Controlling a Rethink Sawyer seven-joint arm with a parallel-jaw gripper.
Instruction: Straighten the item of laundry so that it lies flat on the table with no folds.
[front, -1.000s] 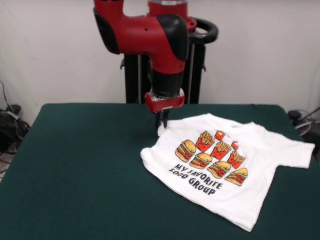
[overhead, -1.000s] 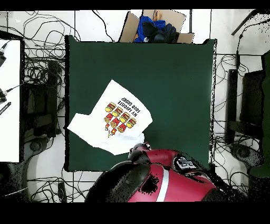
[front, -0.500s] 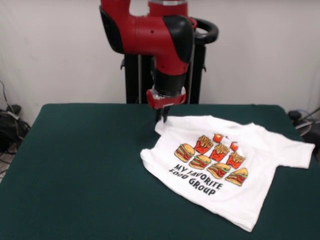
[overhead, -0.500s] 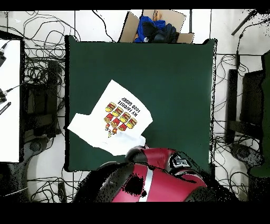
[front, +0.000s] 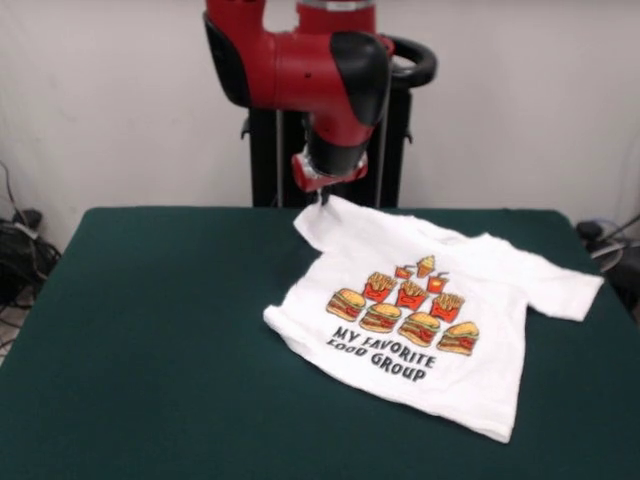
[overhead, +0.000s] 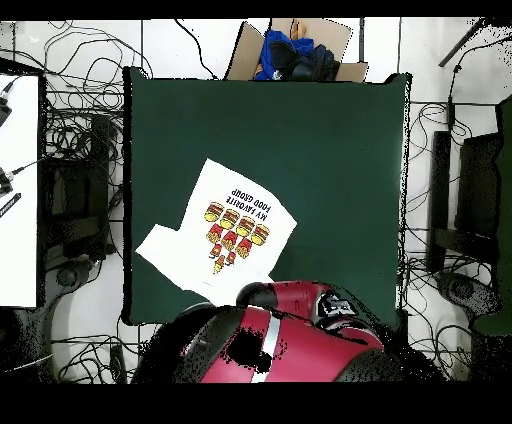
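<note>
The item of laundry is a white T-shirt with burgers, fries and black lettering, print side up on the right half of the dark green table. Its body lies mostly flat. One corner near the left sleeve is drawn up to a point at my gripper, which is shut on that cloth just above the table's far edge. In the overhead view the shirt lies at an angle near the table's lower left, and the red arm hides the gripper and the held corner.
A cardboard box holding blue cloth sits beyond the table's top edge in the overhead view. Cables cover the floor around the table, and a white surface stands at the left.
My gripper has risen and drawn back toward the table's far edge, pulling the shirt along by its corner. The folded upper part has opened out, and the whole shirt has slid after the gripper.
</note>
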